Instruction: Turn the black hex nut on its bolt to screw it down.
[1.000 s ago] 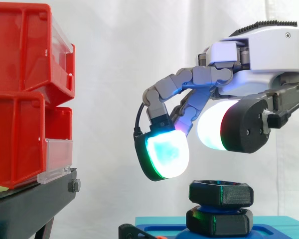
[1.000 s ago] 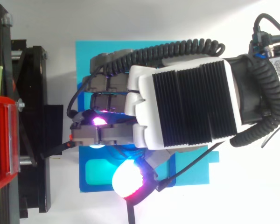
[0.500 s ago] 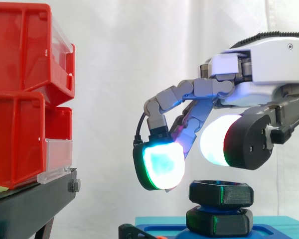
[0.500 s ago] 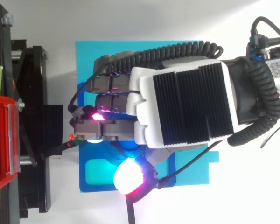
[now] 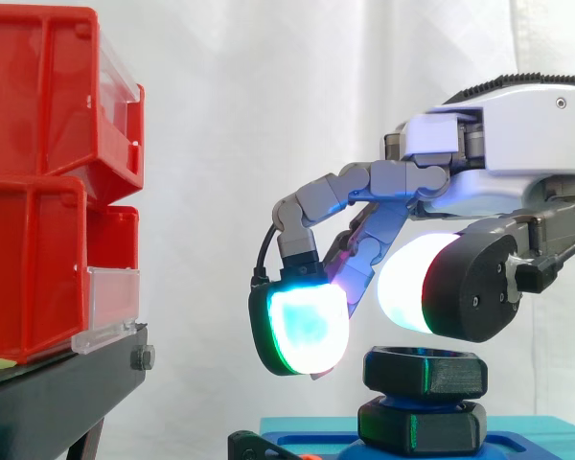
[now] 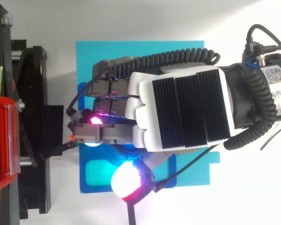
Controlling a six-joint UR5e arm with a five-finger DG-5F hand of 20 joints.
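Hand [image 5: 503,158] hovers just above the nut [image 5: 425,372], pads [image 5: 302,331] apart, gripping nothing. Nut sits over a second black hex piece [image 5: 422,426] on the blue base [image 6: 145,51]. Risk: one pad hangs left of the nut; closing off-centre could slip off a corner without turning it. Wrist label [image 6: 277,91]: too small to read.

Bright even light, faint soft shadows, glowing fingers [image 5: 307,331] flaring white.
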